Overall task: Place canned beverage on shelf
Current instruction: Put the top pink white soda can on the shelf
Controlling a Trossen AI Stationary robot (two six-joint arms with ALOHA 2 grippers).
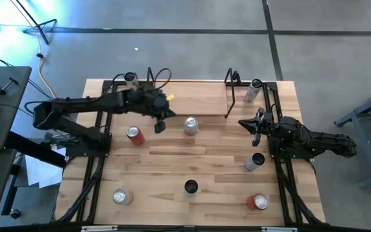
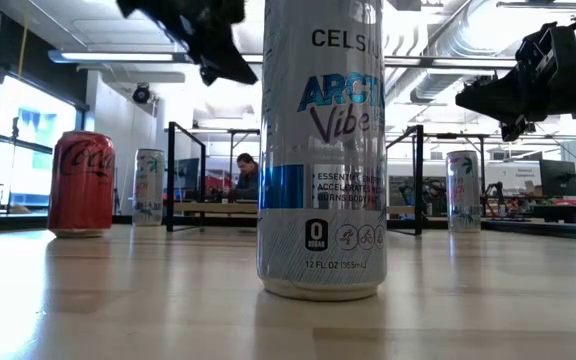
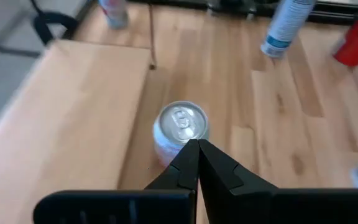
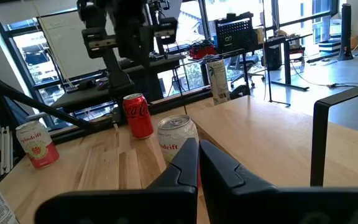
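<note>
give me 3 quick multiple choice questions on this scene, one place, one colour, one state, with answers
1. The silver can stands:
A on the floor
B on the table beside the left gripper
C atop another can

2. The Coca-Cola can is:
A blue
B red
C green

3. The left gripper's fingers are:
A shut, empty
B shut on a can
C wide open

Answers:
1. B, the high view shows them side by side.
2. B, its body is plainly red.
3. A, they meet with nothing between.
</note>
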